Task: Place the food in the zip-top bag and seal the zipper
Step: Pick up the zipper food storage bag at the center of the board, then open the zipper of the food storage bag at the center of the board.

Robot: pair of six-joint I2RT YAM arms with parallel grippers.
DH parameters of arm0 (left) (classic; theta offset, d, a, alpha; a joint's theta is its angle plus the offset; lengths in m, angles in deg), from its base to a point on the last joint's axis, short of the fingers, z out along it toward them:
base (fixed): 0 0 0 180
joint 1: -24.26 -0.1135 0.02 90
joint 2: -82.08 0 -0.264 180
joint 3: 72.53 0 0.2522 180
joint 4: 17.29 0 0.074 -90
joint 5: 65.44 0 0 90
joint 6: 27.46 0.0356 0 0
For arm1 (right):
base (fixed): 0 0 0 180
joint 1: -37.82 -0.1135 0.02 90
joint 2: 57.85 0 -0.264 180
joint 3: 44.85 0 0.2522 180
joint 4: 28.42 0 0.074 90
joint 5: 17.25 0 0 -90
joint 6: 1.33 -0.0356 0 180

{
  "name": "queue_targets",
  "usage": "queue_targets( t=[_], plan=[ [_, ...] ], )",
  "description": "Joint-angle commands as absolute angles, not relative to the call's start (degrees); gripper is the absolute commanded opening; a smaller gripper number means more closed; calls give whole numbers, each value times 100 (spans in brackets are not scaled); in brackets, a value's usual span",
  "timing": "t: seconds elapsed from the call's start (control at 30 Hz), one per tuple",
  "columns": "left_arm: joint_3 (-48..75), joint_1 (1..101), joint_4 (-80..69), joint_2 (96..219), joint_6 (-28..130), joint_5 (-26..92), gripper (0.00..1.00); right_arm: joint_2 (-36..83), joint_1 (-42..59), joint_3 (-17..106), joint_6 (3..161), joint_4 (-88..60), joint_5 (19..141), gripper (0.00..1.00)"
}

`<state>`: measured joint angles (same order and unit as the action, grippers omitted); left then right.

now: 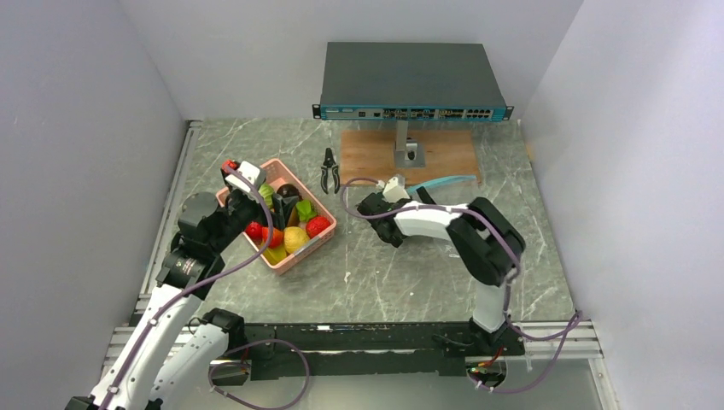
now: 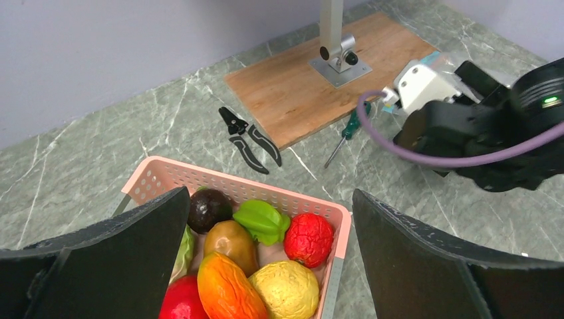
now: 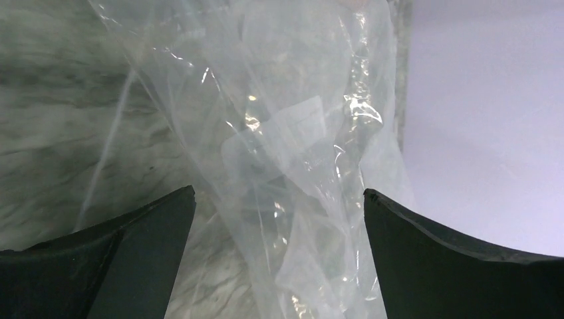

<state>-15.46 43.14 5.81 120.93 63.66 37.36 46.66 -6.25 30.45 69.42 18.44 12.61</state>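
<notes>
The pink basket [image 1: 314, 244] holds several toy foods, among them a red fruit [image 2: 308, 238], a yellow one [image 2: 286, 289], an orange one [image 2: 223, 286] and a green star fruit [image 2: 263, 219]. My left gripper [image 1: 249, 190] hangs open over the basket's left end and holds nothing; in its wrist view [image 2: 269, 193] the food lies between the fingers, below them. The clear zip-top bag [image 3: 292, 146] lies crumpled on the table by the wooden board. Its teal zipper [image 1: 442, 181] shows in the top view. My right gripper [image 3: 278, 193] is open, with the bag between its fingers.
Black pliers [image 2: 249, 139] and a green-handled screwdriver [image 2: 346, 133] lie beside the wooden board [image 2: 299, 93]. A metal post [image 2: 336, 53] stands on the board. A network switch [image 1: 410, 81] sits at the back. Walls close in on the left, the right and the back.
</notes>
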Motion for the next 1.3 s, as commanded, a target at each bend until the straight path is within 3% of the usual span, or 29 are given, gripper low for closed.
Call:
queue_targets(
  t=[0.0,0.07,0.2,0.4,0.67,0.93,1.1,1.27],
  plan=[
    [-1448,4372,480,12089,6452,3703,99,5138,-352,3407,7561,1810,335,99],
    [-1427,4388,511,12160,6464,3703,99,5279,-279,3467,7590,1706,437,83],
    [-1394,4412,544,12311,6433,3760,99,5256,-482,3375,7254,1788,261,0],
    [-1223,4421,636,12922,6298,4349,99,4114,-1323,2316,7810,393,932,0],
    [-660,4532,930,14326,5539,6241,95,1297,-2212,-47,8367,-2489,3577,0],
    [-630,4544,-150,15324,3348,6953,87,-106,-2254,-988,8240,-3080,4820,0],
    [-1170,4544,-1918,15983,1909,7363,85,-477,-2255,-1170,8160,-3071,5017,0],
    [-1153,4542,-2395,16594,1693,7449,83,-483,-2248,-1182,8094,-3003,5162,0]
  ],
)
